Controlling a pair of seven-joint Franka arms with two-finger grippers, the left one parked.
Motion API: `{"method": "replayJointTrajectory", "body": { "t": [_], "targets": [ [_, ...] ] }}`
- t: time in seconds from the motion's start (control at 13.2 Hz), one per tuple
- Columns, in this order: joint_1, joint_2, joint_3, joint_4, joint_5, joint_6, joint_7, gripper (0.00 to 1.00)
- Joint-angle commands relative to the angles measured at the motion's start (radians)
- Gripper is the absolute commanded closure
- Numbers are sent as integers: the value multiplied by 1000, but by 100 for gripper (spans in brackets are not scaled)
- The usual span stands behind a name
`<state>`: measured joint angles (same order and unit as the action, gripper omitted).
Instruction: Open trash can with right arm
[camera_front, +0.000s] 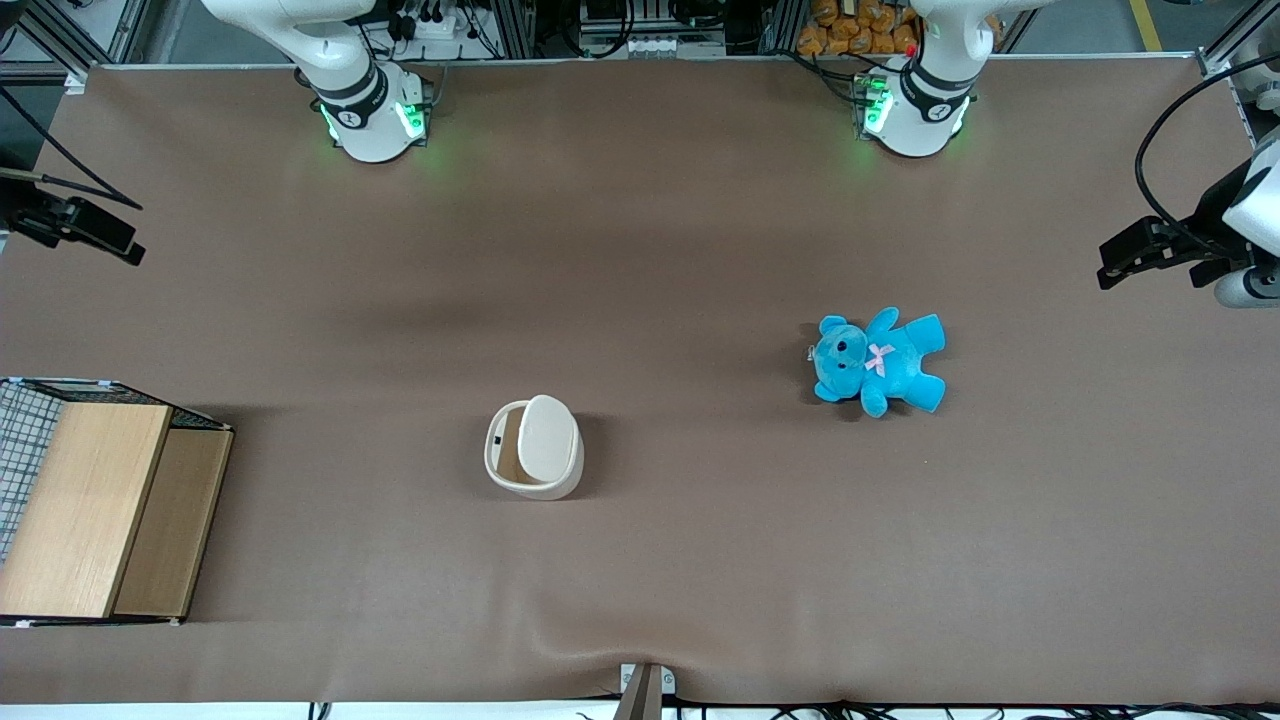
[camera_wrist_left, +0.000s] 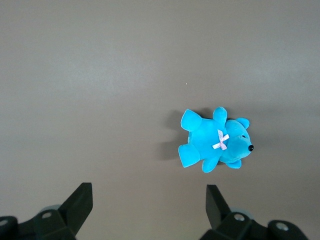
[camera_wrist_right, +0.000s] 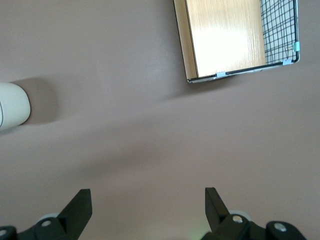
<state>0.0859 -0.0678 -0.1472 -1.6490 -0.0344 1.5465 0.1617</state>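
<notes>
The trash can (camera_front: 533, 447) is a small cream-white bin standing near the middle of the brown table. Its smooth lid (camera_front: 548, 437) is tilted, and a strip of the tan inside shows beside it. Only one rounded side of the trash can (camera_wrist_right: 12, 106) reaches into the right wrist view. My right arm's gripper (camera_front: 105, 238) hangs above the working arm's end of the table, well apart from the can and farther from the front camera than it. The gripper (camera_wrist_right: 147, 192) is open, with nothing but bare table between its black fingers (camera_wrist_right: 80, 205).
A wooden box with wire mesh (camera_front: 95, 505) sits at the working arm's end of the table, nearer the front camera than the gripper; the box (camera_wrist_right: 235, 37) also shows from the wrist. A blue teddy bear (camera_front: 878, 362) lies toward the parked arm's end.
</notes>
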Motion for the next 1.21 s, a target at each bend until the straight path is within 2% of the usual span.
{"method": "replayJointTrajectory", "body": {
  "t": [0.0,1.14],
  "targets": [
    [-26,28,12,51,-13,-9,-24,0],
    [-15,23,8,52,-15,0,-25,0]
  ]
}}
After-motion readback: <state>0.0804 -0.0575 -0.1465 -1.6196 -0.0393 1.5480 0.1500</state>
